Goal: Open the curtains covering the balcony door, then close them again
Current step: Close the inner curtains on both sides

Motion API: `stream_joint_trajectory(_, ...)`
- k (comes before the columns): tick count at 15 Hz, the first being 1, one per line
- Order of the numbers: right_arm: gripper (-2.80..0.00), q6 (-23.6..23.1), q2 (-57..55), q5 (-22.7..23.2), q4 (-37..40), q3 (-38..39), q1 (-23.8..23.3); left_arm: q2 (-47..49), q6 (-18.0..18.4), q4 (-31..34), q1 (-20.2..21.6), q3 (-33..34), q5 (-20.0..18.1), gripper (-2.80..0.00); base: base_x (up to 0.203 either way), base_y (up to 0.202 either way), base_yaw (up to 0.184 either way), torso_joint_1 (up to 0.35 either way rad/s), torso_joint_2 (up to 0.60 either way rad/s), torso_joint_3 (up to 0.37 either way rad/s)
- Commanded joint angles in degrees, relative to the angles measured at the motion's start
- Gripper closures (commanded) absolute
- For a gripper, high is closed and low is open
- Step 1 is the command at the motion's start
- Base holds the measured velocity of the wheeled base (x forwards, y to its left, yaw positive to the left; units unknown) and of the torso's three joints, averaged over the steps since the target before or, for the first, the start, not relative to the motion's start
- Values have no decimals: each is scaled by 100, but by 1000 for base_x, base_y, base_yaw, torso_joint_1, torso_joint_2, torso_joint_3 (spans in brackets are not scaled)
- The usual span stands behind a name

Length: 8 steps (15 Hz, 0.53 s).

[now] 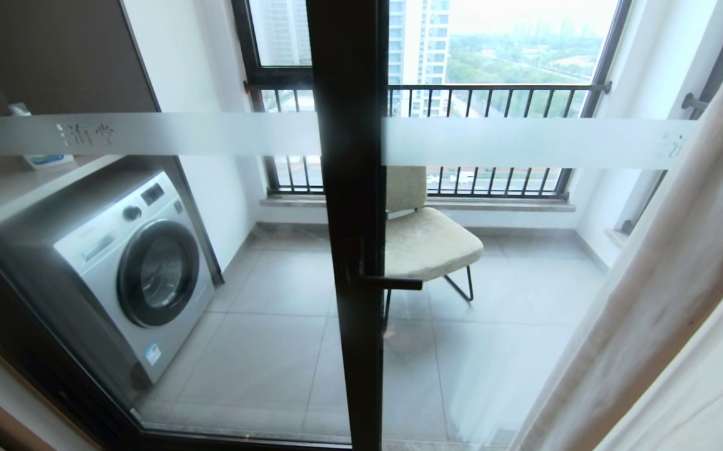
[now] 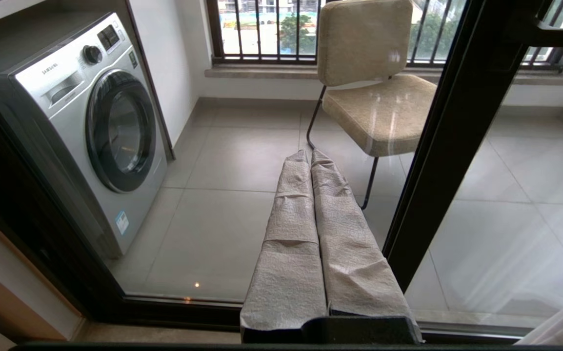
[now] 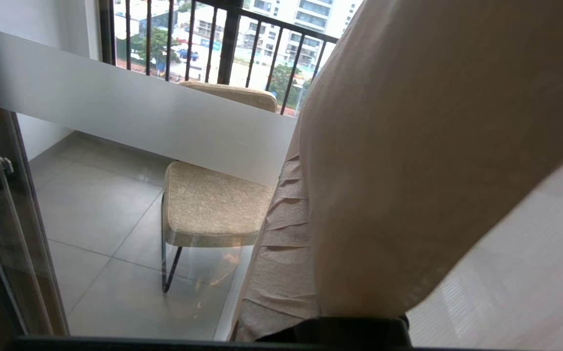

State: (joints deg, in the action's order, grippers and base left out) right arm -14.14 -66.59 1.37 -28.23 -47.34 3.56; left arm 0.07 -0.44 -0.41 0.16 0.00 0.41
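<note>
Reading SAMSUNG, washing machine (image 2: 91, 122); left tool (image 2: 311, 161) pinched together, right tool (image 3: 286, 234) closed beside curtains (image 3: 432, 146).

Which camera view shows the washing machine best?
The left wrist view: the washing machine shows its whole front, with the round door, dial and brand lettering, behind the balcony door glass. The head view has it lower left, dimmer through the glass. The right wrist view does not show it.
</note>
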Motion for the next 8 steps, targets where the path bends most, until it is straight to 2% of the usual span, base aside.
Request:
stream_joint_trajectory(1, 0, -16, -125, 3, -23, -80, 58, 1, 0, -2, 2, 0, 3, 0, 0, 190, 0, -1, 2, 2)
stream_joint_trajectory(5, 0, -22, -331, -5, -7, -408, 197, 1, 0, -2, 2, 0, 3, 0, 0, 192, 0, 2, 1, 2)
stream_joint_trajectory(8, 0, -27, -415, -215, -10, -520, 403, 1, 0, -2, 2, 0, 3, 0, 0, 191, 0, 2, 5, 3)
